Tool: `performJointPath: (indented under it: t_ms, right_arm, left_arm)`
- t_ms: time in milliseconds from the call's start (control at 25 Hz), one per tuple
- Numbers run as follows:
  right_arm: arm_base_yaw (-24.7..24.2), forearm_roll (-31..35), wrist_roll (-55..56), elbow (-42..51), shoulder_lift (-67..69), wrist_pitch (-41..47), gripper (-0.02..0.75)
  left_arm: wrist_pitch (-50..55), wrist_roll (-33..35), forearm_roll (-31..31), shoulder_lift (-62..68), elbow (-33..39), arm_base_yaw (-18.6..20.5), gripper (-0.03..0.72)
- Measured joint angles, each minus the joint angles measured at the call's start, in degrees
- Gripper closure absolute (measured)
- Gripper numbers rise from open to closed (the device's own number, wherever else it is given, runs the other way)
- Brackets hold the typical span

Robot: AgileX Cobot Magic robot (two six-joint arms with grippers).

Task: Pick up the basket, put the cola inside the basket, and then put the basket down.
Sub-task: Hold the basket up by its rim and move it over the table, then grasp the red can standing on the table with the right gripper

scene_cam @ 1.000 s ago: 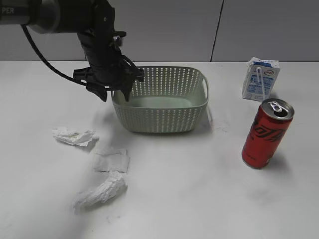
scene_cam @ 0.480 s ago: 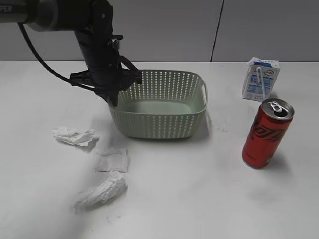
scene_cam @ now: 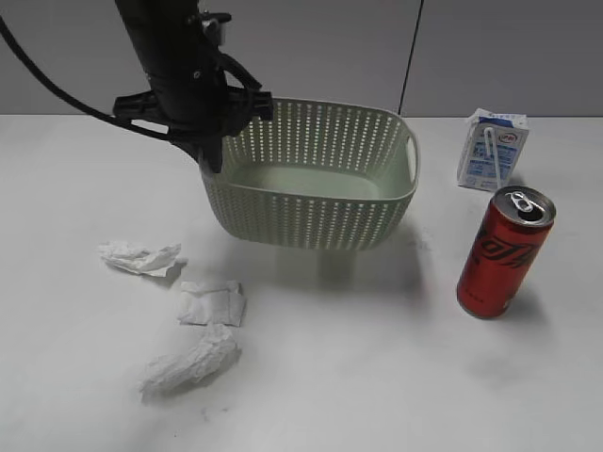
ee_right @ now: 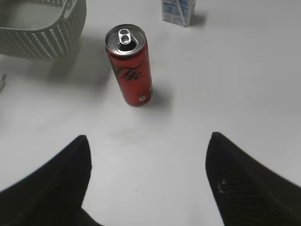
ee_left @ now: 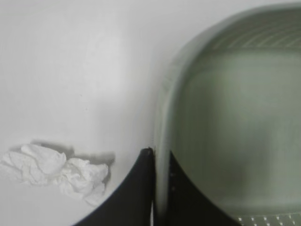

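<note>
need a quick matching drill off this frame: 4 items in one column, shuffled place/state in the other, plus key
Items
1. basket
2. cola
3. left pincer
4. right pincer

Place or state
A. open, hovering above bare table short of the can
B. standing upright on the table, right of the basket
C. shut on the basket's left rim
D. lifted clear of the table and tilted, nothing inside

Pairs: 1-D, 2-B, 3-C, 4-A
</note>
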Motion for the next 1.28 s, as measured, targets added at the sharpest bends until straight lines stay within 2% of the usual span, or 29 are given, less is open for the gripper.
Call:
performJointPath:
  t_ms: [320,480,600,720,880,1280]
  right_arm:
    - [0.1,6.7,0.4,-14.6,25.9,3.3,0.166]
    - [3.4,8.2,-0.1,-20.2,39.5,4.1,0.166]
    - [8.0,4.8,-0.4,-25.2,48.4,4.2,0.153]
    - [10.7,0.7,1.5,-28.9,55.1,3.0,0.104]
    - [11.4,-4.0,4.8,-30.7,61.3,0.0,0.062]
    - [11.4,-6.5,8.2,-30.8,70.2,-4.7,0.058]
  left_arm:
    - [-3.3,0.0,-1.3,-3.9,7.2,-2.4,0.691]
    - [-4.4,0.0,-1.2,-3.9,9.4,-2.4,0.691]
    - [-5.1,0.0,-1.2,-3.9,10.0,-2.4,0.691]
    - [-6.0,0.0,-1.2,-3.9,10.1,-2.4,0.691]
    - [-6.1,0.0,-1.3,-3.9,10.1,-2.2,0.691]
    - [-7.4,0.0,-1.2,-4.1,10.3,-2.1,0.691]
